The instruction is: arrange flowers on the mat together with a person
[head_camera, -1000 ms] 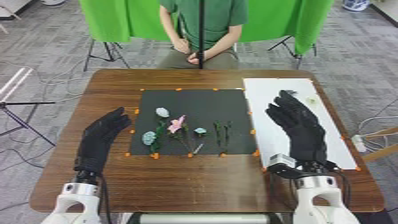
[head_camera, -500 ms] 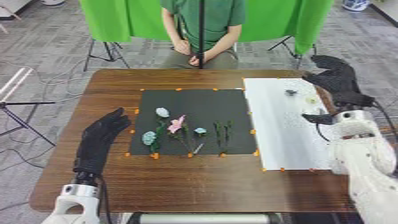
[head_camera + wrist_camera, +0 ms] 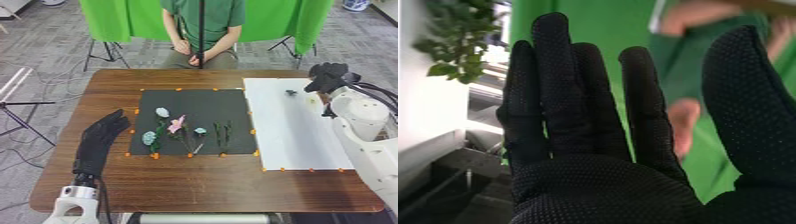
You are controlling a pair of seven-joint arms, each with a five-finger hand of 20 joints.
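Left hand (image 3: 99,137) beside dark mat (image 3: 191,97), fingers relaxed, released. On mat: large pale-blue flower (image 3: 149,136), white flower (image 3: 162,112), pink flower (image 3: 176,125), small pale-blue flower (image 3: 201,131), green stems (image 3: 227,136). Then white sheet (image 3: 293,135). Right hand (image 3: 330,79) by its far right corner, open, fingers straight.

Brown wooden table (image 3: 195,187), dark mat (image 3: 209,102) on it, white sheet (image 3: 298,135) just beside, orange bits (image 3: 155,156) along edges
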